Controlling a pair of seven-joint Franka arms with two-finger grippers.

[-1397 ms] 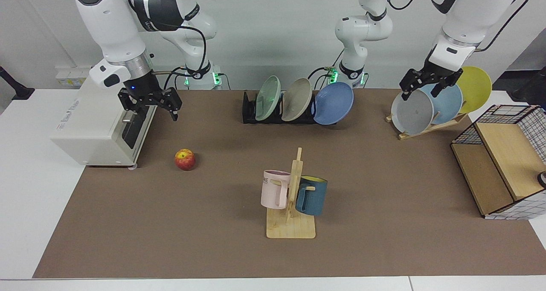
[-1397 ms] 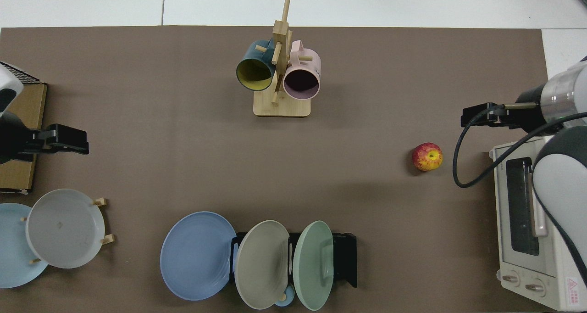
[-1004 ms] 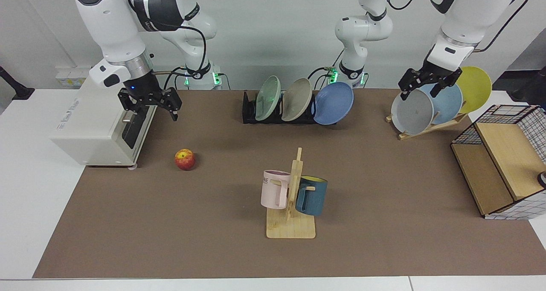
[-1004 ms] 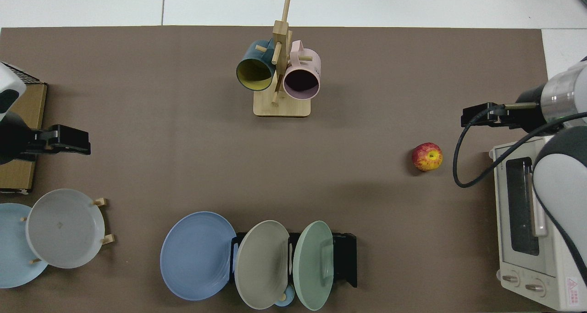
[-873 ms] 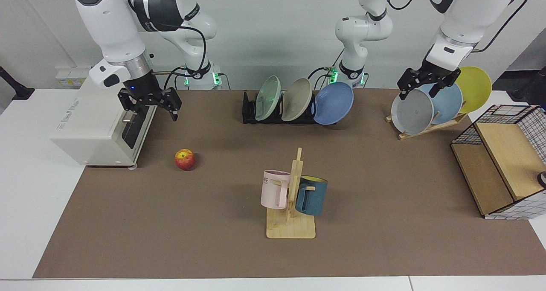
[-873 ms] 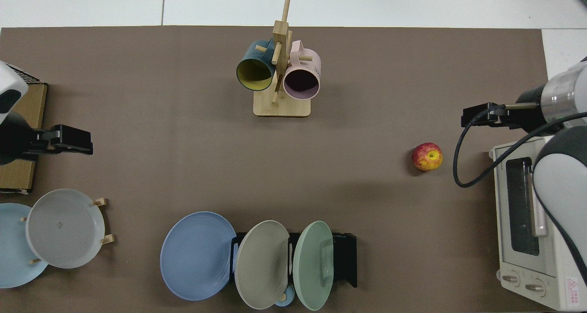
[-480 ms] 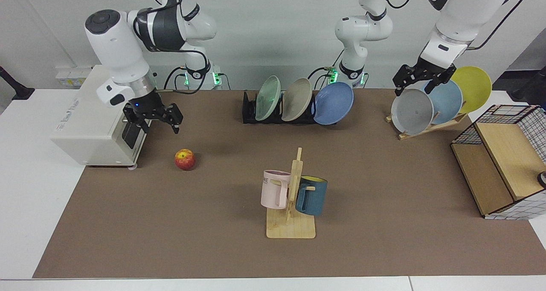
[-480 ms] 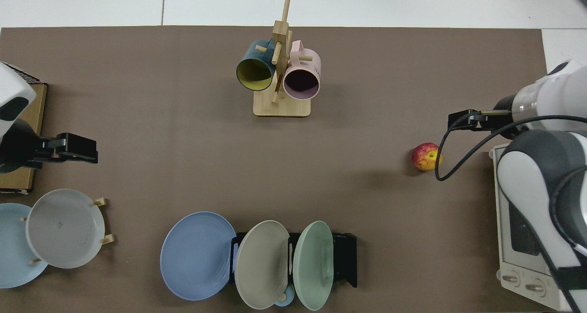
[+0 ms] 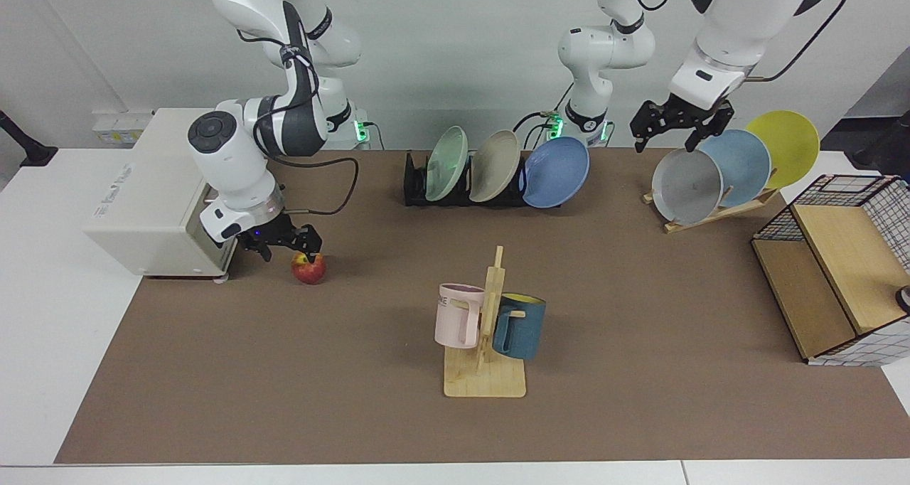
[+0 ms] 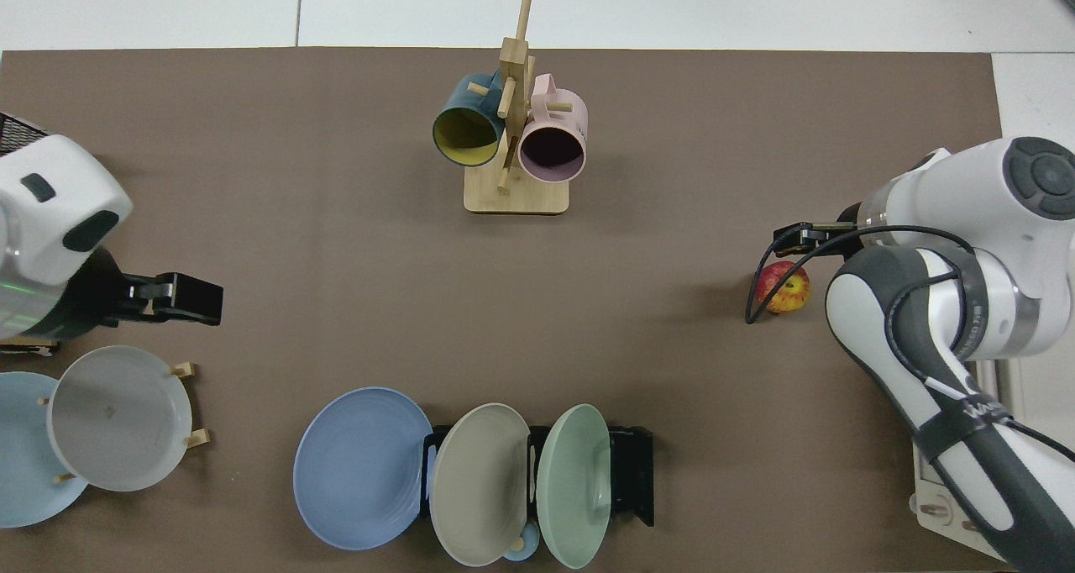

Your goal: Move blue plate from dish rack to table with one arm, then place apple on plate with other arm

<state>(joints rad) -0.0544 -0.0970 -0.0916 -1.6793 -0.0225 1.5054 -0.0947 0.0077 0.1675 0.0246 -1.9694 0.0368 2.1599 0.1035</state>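
Plates filled the low black slotted dish rack [image 9: 455, 186] at the far side of the brown-matted white desk [image 9: 640, 414]: a pale green one, a beige one, and at the end nearest the left arm's base the round periwinkle blue plate [image 9: 556, 173], leaning in its slot with its lower edge by the mat. In the top view that blue plate [image 10: 362, 468] lay tilted outward beside the rack [image 10: 630, 476]. The small red apple with a yellow patch [image 9: 308, 267] sat on the mat just beside a white toaster oven [image 9: 146, 193]. The right end effector [image 9: 284, 244] hung low right over the apple, its fingers spread, one fingertip at the fruit's top edge and nothing clamped; from above, the apple [image 10: 783, 287] showed partly under a dark cable, with the right end effector [image 10: 802, 238] just beside it. The left end effector [image 9: 673, 124] hovered with its fingers apart and empty, above and beside a grey plate [image 9: 687, 185] on a slanted light wooden stand, well apart from the dish rack. From overhead the left end effector [image 10: 180, 297] sat near that grey plate [image 10: 117, 417]. A wooden mug tree [image 9: 487, 343] carrying a pink mug and a dark teal mug stood mid-desk.
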